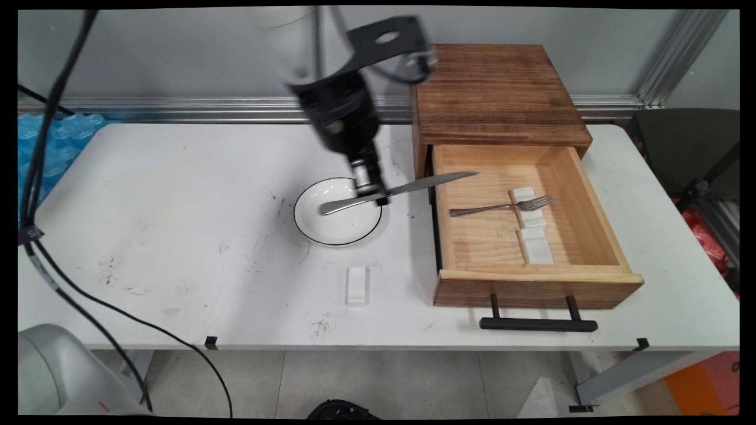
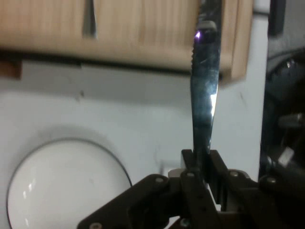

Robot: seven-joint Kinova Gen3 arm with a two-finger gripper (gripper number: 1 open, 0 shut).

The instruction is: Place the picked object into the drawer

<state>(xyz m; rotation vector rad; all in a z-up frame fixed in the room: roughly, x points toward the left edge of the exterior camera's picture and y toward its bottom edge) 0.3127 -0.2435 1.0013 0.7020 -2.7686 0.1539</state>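
White laminate table [image 1: 177, 206], matt, scuffed with dark marks; grey wall and aluminium rail behind.

- Black two-finger gripper [image 1: 372, 192] hangs over the table's middle. Its fingers are clamped on a slim stainless-steel table knife [image 1: 425, 184] about mid-length.
- Knife lies nearly level, slightly tilted. Its rounded handle end is over the shallow round white bowl with a thin black rim [image 1: 339, 227]; its blade tip reaches over the left wall of the open pale-pine drawer [image 1: 596, 218]. It does not touch the bowl.
- Drawer has a black bar handle [image 1: 537, 323] and slides from a dark-stained, grainy wooden box [image 1: 496, 94].
- Inside: a polished steel fork [image 1: 502, 207] resting across small white rectangular blocks [image 1: 536, 245].
- Another white rectangular block [image 1: 358, 285] sits on the table near the bowl.
- Hand view: blade [image 2: 202, 105] glossy, finely serrated, rising from between the closed fingers [image 2: 190, 167].
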